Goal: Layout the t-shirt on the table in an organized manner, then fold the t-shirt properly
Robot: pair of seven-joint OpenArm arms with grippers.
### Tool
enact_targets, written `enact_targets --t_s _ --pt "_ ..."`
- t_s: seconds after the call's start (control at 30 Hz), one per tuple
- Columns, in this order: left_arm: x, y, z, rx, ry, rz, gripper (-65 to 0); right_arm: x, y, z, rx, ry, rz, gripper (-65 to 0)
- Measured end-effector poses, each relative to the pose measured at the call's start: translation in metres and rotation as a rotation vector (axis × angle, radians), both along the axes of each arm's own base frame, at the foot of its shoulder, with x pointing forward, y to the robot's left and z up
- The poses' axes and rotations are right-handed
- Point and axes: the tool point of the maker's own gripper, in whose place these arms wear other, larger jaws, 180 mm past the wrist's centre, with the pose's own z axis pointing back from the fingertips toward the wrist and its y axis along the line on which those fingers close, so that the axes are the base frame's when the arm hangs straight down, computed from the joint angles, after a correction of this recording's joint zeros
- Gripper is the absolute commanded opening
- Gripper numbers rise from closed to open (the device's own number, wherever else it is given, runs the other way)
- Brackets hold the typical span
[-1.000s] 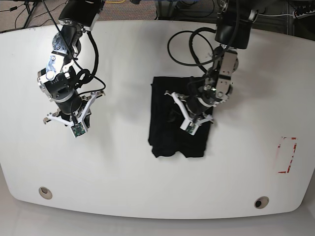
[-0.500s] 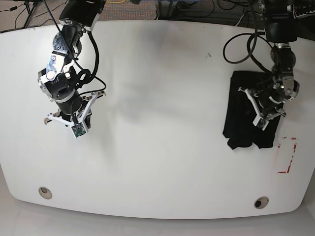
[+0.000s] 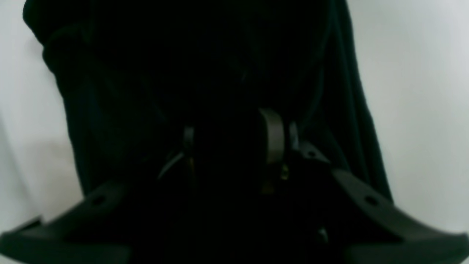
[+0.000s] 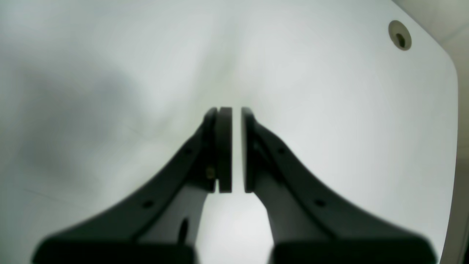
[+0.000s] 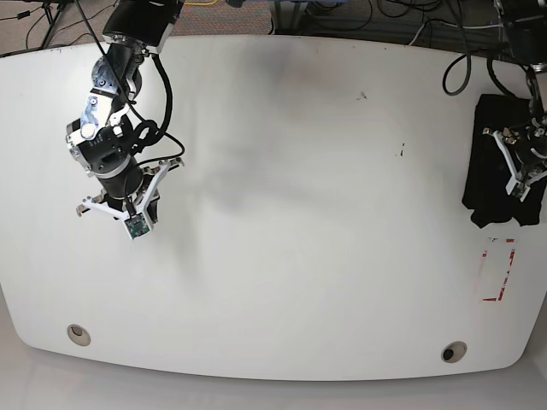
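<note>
The black t-shirt (image 5: 485,175) lies folded into a narrow bundle at the far right edge of the white table (image 5: 299,213); its print is hidden. My left gripper (image 5: 523,166) is down on the bundle's right side. In the left wrist view the t-shirt (image 3: 220,55) fills the frame, and the left gripper (image 3: 234,135) has dark cloth pinched between its pads. My right gripper (image 5: 120,192) hovers over bare table at the left. In the right wrist view the right gripper (image 4: 236,146) is empty, its jaws nearly touching.
A red-outlined rectangle (image 5: 499,269) is marked just below the t-shirt. Grommet holes sit at the front left (image 5: 79,334) and front right (image 5: 454,351); one shows in the right wrist view (image 4: 400,30). Cables hang behind the table's far edge.
My left gripper has dragged the folded t-shirt from the table's middle to its far right edge. The right arm has not moved.
</note>
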Motion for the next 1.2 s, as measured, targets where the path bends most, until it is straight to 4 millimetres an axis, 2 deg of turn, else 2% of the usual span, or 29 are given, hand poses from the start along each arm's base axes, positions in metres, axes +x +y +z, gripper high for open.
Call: enact_targets --t_s 0.2,0.33,0.43,0.57,0.67,0.77,0.8,0.93,1.0,1.03,1.07,1.1,1.17,1.2 --pt "-0.014 0.035 0.004 0.017 0.015 0.098 -45.1 -0.002 0.0 -0.002 0.0 0.005 0.001 -61.2" --pt "-0.02 0.047 0.008 0.054 0.038 0.119 -45.1 -0.003 0.0 -0.003 0.0 0.01 0.001 -61.4" --pt "-0.015 0.05 0.016 0.095 0.048 0.114 -45.3 -0.006 0.003 -0.007 0.006 0.019 0.004 -61.4" --pt "0.008 0.037 0.041 0.126 -0.022 0.068 -45.3 -0.009 0.008 -0.012 0.021 0.034 -0.001 -61.4" --pt "0.031 0.015 0.069 0.142 -0.116 0.034 -45.3 -0.009 0.011 -0.012 0.026 0.03 0.01 -61.4" --pt "0.048 -0.019 0.088 0.131 -0.217 -0.017 -45.3 -0.008 0.008 -0.011 0.022 0.026 0.004 -61.4" --pt "0.053 -0.037 0.093 0.117 -0.252 -0.044 -45.3 -0.008 0.008 -0.013 0.025 0.027 0.005 -61.4" --pt "0.067 -0.108 0.091 0.014 -0.352 -0.165 -45.3 -0.002 0.018 -0.017 0.096 -0.043 0.041 -61.4" --pt "0.073 -0.144 0.091 -0.04 -0.414 -0.229 -45.3 -0.001 0.025 -0.027 0.156 -0.077 0.062 -61.4" --pt "0.074 -0.154 0.092 -0.067 -0.445 -0.231 -45.3 0.002 0.029 -0.026 0.187 -0.114 0.076 -61.4" --pt "0.079 -0.168 0.098 -0.11 -0.518 -0.223 -45.3 -0.001 0.03 -0.04 0.209 -0.107 0.082 -61.4" --pt "0.08 -0.174 0.1 -0.129 -0.551 -0.21 -45.3 -0.004 0.034 -0.047 0.23 -0.111 0.099 -61.4" --pt "0.079 -0.185 0.099 -0.156 -0.611 -0.193 -45.3 -0.012 0.029 -0.067 0.242 -0.099 0.1 -61.4" --pt "0.078 -0.189 0.099 -0.173 -0.632 -0.184 -45.3 -0.012 0.024 -0.068 0.261 -0.134 0.081 -61.4"
